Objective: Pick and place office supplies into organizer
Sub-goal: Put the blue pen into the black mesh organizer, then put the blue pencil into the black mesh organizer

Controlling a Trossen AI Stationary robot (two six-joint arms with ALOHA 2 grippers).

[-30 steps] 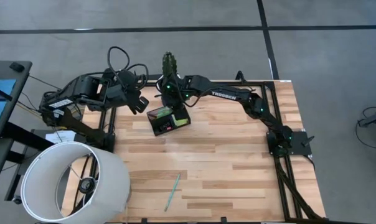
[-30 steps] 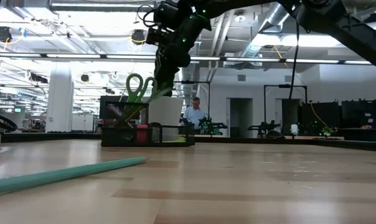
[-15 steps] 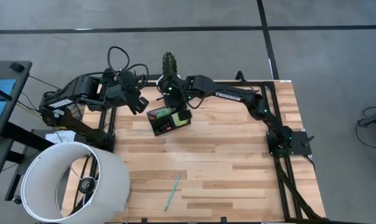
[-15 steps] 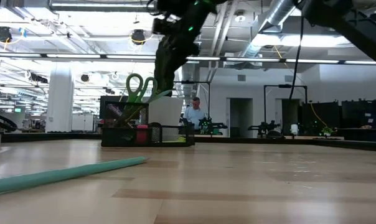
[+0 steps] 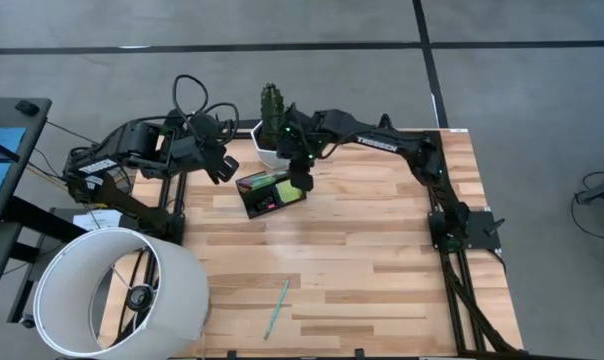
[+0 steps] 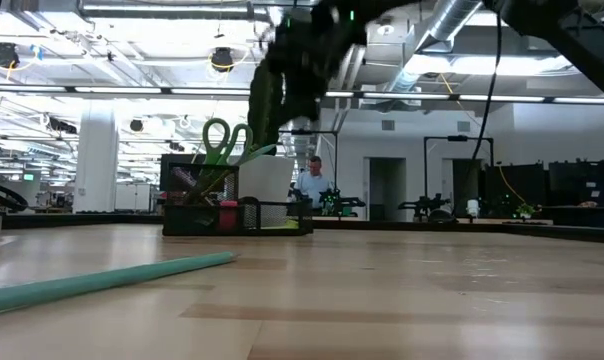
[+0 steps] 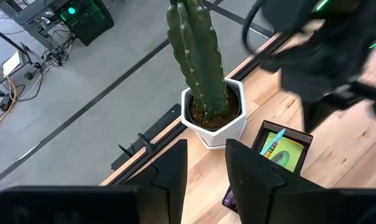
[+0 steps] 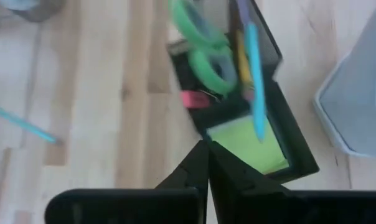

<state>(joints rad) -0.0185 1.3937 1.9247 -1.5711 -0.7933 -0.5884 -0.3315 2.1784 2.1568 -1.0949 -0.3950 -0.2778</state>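
The right gripper (image 5: 304, 184) is hanging just above the right end of the organizer (image 5: 269, 194), in the upper middle of the high view, with its jaws pressed fully together and holding nothing. The left gripper (image 5: 222, 165) is waiting at the upper left of the bench (image 5: 382, 260), jaws partly parted and empty.

The organizer is sitting just below the white cactus pot (image 5: 269, 152). The right wrist view is showing its contents: green-handled scissors (image 8: 203, 46), a teal pen (image 8: 255, 78) standing and leaning out above a lime-green sticky-note pad (image 8: 244, 144), and a pink eraser (image 8: 192, 99). A second teal pen (image 5: 278, 305) is lying alone at the lower middle of the bench, well apart from the organizer.

Risk, as I judge it: the right arm is working close to the pot and the upright scissors, so a careless sweep could be knocking the pot, snagging the handles or shoving the organizer. The loose pen is thin and round, so it could be rolling away from closing jaws.

The low view is showing the scissors handles (image 6: 222, 140) standing tall above the organizer wall, which the high view is flattening; the left wrist view is showing the cactus (image 7: 197, 53) most clearly.
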